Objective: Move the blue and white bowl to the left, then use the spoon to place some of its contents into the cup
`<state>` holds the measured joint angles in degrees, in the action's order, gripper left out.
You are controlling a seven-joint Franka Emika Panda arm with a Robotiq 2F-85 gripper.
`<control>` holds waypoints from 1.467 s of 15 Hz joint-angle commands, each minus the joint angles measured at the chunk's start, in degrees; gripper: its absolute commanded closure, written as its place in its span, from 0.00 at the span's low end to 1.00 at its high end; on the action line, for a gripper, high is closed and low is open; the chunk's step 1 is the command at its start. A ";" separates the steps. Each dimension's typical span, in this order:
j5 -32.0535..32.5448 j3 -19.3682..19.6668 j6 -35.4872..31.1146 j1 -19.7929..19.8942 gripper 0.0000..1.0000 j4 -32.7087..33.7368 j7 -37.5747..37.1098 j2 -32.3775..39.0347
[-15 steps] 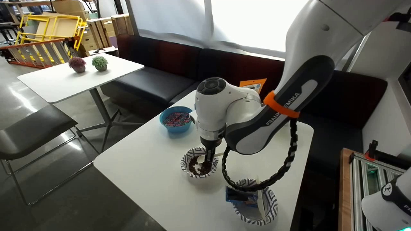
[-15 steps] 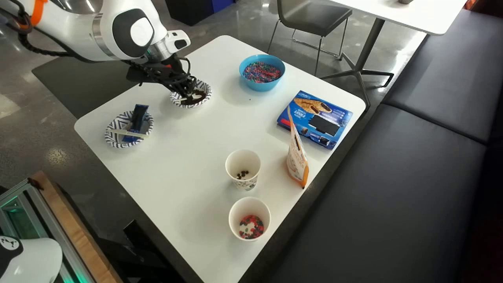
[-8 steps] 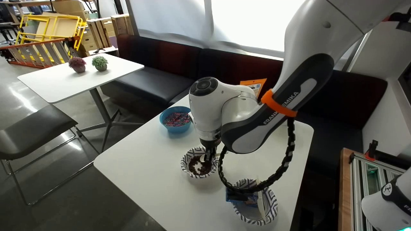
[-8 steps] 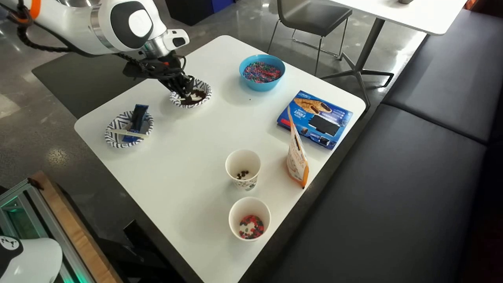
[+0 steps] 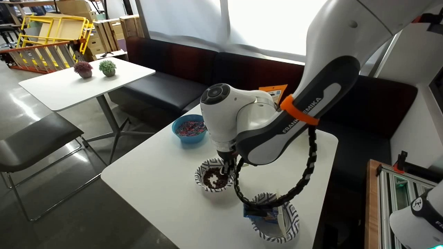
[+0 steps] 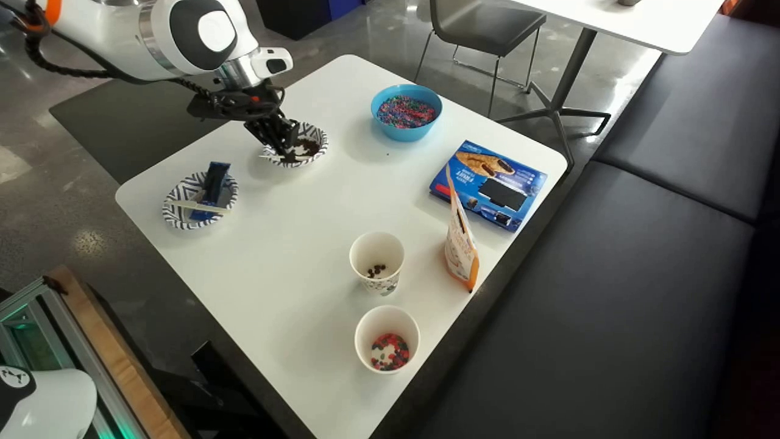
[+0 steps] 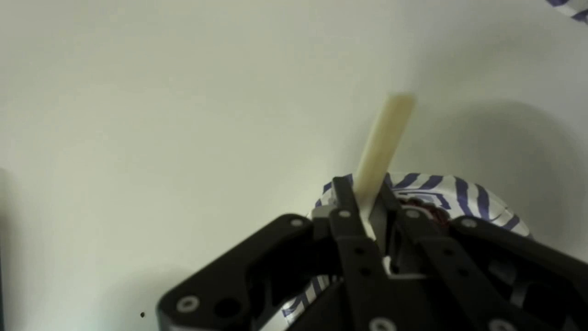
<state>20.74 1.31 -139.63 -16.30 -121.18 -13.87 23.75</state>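
Observation:
The blue and white bowl (image 5: 199, 177) stands on the white table, with dark brown pieces inside; it shows in both exterior views (image 6: 322, 144) and partly in the wrist view (image 7: 468, 197). My gripper (image 7: 364, 187) is shut on the pale spoon (image 7: 385, 138), whose handle sticks out beyond the fingertips. In both exterior views the gripper (image 5: 227, 170) (image 6: 285, 146) is low over the bowl's inside, near its edge. The spoon's scoop end is mostly hidden by the gripper. A paper cup (image 6: 376, 253) with a few dark pieces stands far from the gripper.
Another cup (image 6: 387, 329) holds red and dark pieces. A blue bowl (image 6: 407, 125) of coloured bits, a blue box (image 6: 487, 183) and an orange-white pouch (image 6: 461, 250) stand on the table. A larger striped dish (image 6: 177, 213) holds a dark blue packet and a pale utensil.
The wrist has tilted and shifted a little left in an exterior view. The spoon has drawn back toward the bowl's edge, its scoop now mostly behind the gripper. The bowl has stayed put.

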 commanded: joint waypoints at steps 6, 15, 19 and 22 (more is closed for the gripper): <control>1.36 -0.76 1.37 -0.16 0.96 2.59 -1.22 2.25; 0.22 -1.20 -1.70 0.66 0.96 5.06 0.51 4.68; -0.27 -1.26 -5.03 1.34 0.96 4.98 2.04 5.57; -0.81 -1.59 -8.44 2.26 0.96 4.61 4.35 6.08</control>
<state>20.74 0.74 -144.71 -15.51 -116.84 -12.21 28.34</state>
